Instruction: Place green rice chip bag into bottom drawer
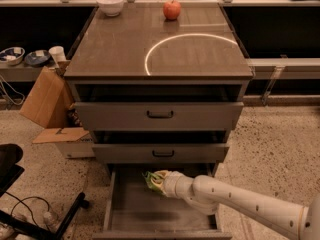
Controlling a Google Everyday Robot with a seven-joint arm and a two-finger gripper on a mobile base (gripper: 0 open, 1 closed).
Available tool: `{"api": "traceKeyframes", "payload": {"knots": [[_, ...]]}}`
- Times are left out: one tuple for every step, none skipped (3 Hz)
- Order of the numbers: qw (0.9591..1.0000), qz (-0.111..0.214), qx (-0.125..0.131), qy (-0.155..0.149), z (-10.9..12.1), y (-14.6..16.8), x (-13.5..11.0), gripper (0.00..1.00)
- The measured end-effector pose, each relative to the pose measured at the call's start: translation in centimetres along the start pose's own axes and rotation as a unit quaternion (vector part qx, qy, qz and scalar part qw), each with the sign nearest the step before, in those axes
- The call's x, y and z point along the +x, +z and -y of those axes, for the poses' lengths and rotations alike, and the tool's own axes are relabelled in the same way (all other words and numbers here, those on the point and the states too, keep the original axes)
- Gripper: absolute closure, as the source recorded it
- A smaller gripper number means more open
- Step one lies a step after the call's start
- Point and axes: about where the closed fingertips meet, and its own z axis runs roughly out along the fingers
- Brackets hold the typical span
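Note:
The green rice chip bag (149, 178) is a small bright-green pouch held at the tip of my gripper (158, 182). The gripper is shut on it, and the white arm reaches in from the lower right. The bag hangs just above the floor of the bottom drawer (145, 214), near the drawer's back, left of its middle. The bottom drawer is pulled open: a deep grey tray with low side walls, with nothing else lying in it. Part of the bag is hidden behind the gripper.
Two upper grey drawers with black handles (160, 115) (163, 154) stand slightly open above. A red apple (172, 9) and a white bowl (110, 4) sit on the cabinet top. A cardboard box (46, 100) leans at the left. A black chair base (20, 204) is at the lower left.

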Motion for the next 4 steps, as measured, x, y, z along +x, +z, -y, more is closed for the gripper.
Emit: {"api": "traceKeyframes", "payload": {"knots": [[0.9992, -0.024, 0.025, -0.022, -2.6, 1.9, 0.8, 1.0], [0.9967, -0.047, 0.063, -0.022, -0.9, 1.8, 1.9, 0.83], [0.9967, -0.047, 0.063, -0.022, -0.8, 1.8, 1.9, 0.6], [0.9967, -0.047, 0.063, -0.022, -0.8, 1.8, 1.9, 0.36]]}}
